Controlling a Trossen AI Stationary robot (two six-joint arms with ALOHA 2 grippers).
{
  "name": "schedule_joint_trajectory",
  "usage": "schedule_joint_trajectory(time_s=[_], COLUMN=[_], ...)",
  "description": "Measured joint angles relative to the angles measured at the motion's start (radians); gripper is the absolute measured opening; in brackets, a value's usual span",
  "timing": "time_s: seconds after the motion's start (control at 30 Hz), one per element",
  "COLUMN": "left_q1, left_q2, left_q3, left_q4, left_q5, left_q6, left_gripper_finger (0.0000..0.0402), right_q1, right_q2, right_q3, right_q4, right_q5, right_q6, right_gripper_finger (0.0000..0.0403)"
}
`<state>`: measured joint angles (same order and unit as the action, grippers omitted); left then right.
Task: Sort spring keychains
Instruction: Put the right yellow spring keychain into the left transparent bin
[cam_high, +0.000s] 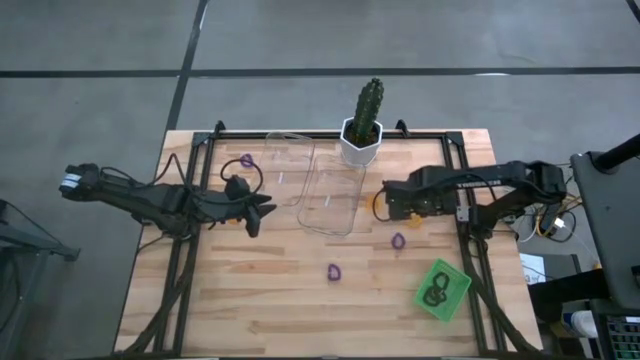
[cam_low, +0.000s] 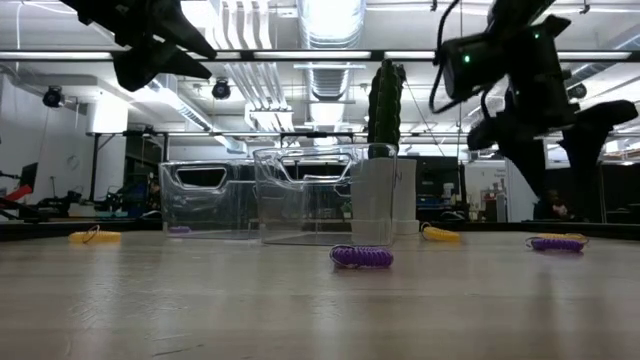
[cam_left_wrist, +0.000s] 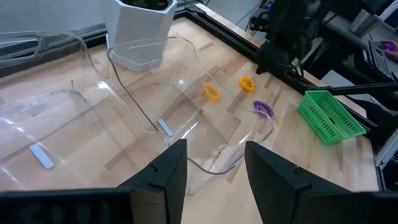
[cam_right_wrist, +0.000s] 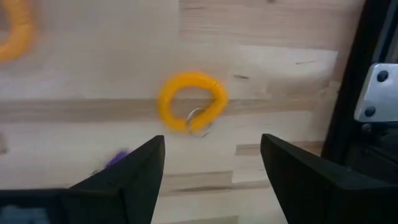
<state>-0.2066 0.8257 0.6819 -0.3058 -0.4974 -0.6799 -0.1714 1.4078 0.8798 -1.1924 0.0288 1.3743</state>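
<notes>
Spring keychains lie loose on the wooden table. An orange keychain (cam_right_wrist: 191, 102) lies flat just ahead of my open right gripper (cam_right_wrist: 211, 168), which hangs above it near the table's right side (cam_high: 392, 207). A second orange keychain (cam_left_wrist: 211, 92) lies beside the clear tubs. Purple keychains lie at mid-table (cam_high: 334, 271), right of it (cam_high: 398, 241) and near the far left (cam_high: 246, 160). Black keychains (cam_high: 436, 292) lie in a green basket. My left gripper (cam_left_wrist: 214, 174) (cam_high: 257, 214) is open and raised, left of the clear tubs.
Two clear plastic tubs (cam_high: 335, 195) (cam_high: 290, 165) lie mid-table. A cactus in a white pot (cam_high: 362, 140) stands at the far edge. The green basket (cam_high: 455, 280) sits at the near right. A dark frame (cam_high: 468, 240) runs along the table's sides. Bare wood shows at the near left.
</notes>
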Motion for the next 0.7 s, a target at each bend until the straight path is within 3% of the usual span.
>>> schedule_joint_trajectory(time_s=[0.23, 0.53, 0.7], left_q1=[-0.001, -0.002, -0.002], left_q2=[0.0, 0.0, 0.0], left_q3=[0.0, 0.0, 0.0], left_q4=[-0.001, -0.001, -0.001], left_q5=[0.011, 0.01, 0.01], left_q6=[0.003, 0.017, 0.018], left_gripper_finger=[0.0154, 0.0154, 0.0154], right_q1=[-0.057, -0.059, -0.076], right_q2=[-0.003, -0.004, -0.008], right_q3=[-0.108, -0.214, -0.243], right_q4=[0.015, 0.249, 0.276], right_q5=[-0.064, -0.113, -0.121], right_q6=[-0.031, -0.017, -0.012], right_gripper_finger=[0.0255, 0.0255, 0.0253])
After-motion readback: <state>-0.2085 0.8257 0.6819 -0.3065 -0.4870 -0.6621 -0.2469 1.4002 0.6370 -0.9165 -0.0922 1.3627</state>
